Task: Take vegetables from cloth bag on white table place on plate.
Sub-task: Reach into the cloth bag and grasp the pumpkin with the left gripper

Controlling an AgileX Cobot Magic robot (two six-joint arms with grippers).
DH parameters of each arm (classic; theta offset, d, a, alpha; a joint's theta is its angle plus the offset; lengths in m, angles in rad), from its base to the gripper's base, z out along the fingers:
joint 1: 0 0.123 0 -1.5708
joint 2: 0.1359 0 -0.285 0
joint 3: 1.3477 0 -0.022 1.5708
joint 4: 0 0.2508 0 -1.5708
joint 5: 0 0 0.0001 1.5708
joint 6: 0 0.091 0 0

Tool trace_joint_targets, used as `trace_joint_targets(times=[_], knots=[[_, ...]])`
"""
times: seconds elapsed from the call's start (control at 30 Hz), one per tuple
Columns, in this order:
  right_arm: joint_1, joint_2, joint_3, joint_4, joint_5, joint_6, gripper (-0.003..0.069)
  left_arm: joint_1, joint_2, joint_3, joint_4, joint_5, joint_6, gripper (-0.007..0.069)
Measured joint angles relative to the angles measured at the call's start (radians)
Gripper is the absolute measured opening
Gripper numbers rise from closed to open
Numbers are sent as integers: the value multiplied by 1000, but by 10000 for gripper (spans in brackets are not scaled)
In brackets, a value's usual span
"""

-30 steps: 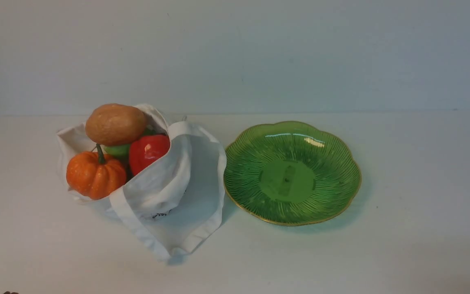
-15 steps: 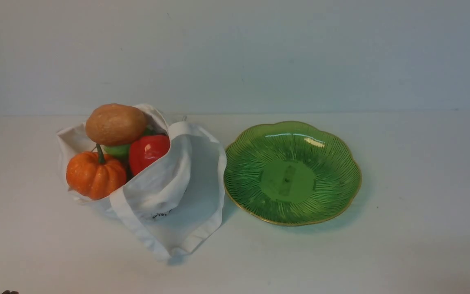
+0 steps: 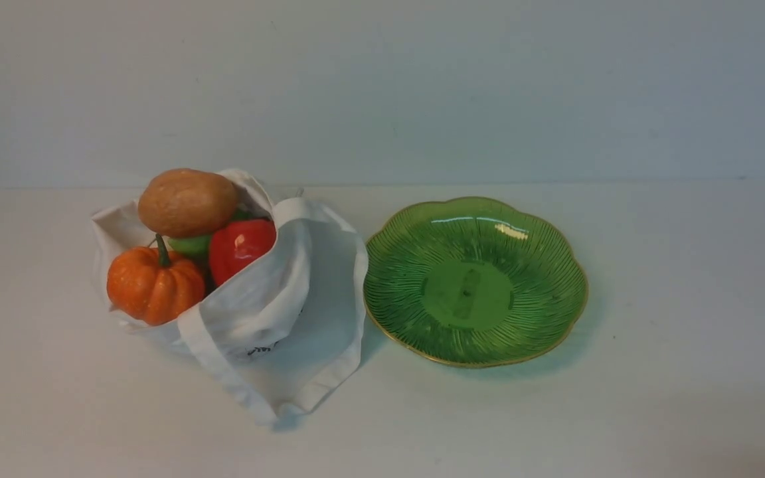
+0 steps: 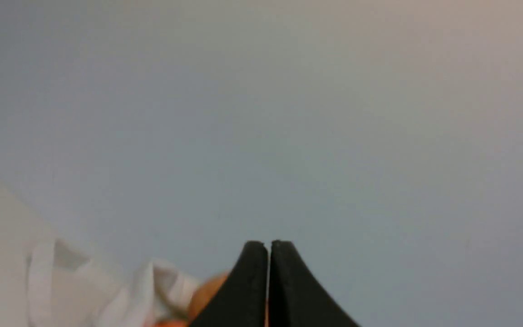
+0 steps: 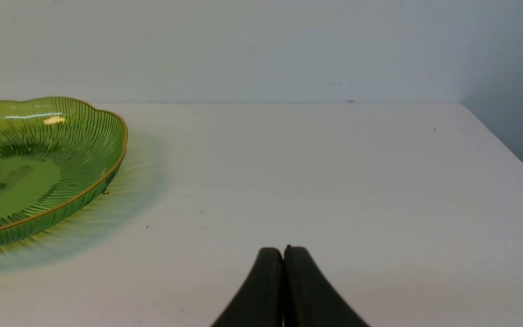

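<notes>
Four vegetables point(image 3: 204, 247) sit in the cloth bag point(image 3: 276, 312) on the left of the matte white table point(image 3: 688, 372): potato point(image 3: 186, 202) on top, then pumpkin point(image 3: 155, 285), red pepper point(image 3: 240, 245) and a green piece point(image 3: 190, 245). The plate point(image 3: 542, 279) is just beside the bag. A plain pale wall point(image 3: 382, 86) is behind. The left gripper point(image 4: 268, 246) and right gripper point(image 5: 283, 250) both have their fingers pressed together, holding nothing.

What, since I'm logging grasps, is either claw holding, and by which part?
Nothing. The left claw and the right claw are both shut and empty; the vegetables lie in the cloth bag.
</notes>
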Motion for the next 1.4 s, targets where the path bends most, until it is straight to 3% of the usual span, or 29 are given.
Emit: trace_joint_targets(times=[0.1,0.23,0.33,0.47,0.63,0.8,1.0,1.23,1.4], knots=[[0,0,0,0,0,0,-10,0,0,-95,20,-23,7,-8],[0,0,0,0,0,0,-10,0,76,-284,133,181,91,-8],[0,0,0,0,0,0,-10,0,306,-490,227,547,180,-8],[0,0,0,0,0,0,-10,0,586,-654,311,844,231,-8],[0,0,0,0,0,0,-10,0,889,-836,394,1030,261,-8],[0,0,0,0,0,0,-10,0,1114,-966,521,1045,261,29],[0,0,0,0,0,0,-10,0,1266,-1024,569,1045,258,134],[0,0,0,0,0,0,-10,0,1429,-1039,576,959,258,403],[0,0,0,0,0,0,-10,0,1474,-1041,576,865,262,486]])
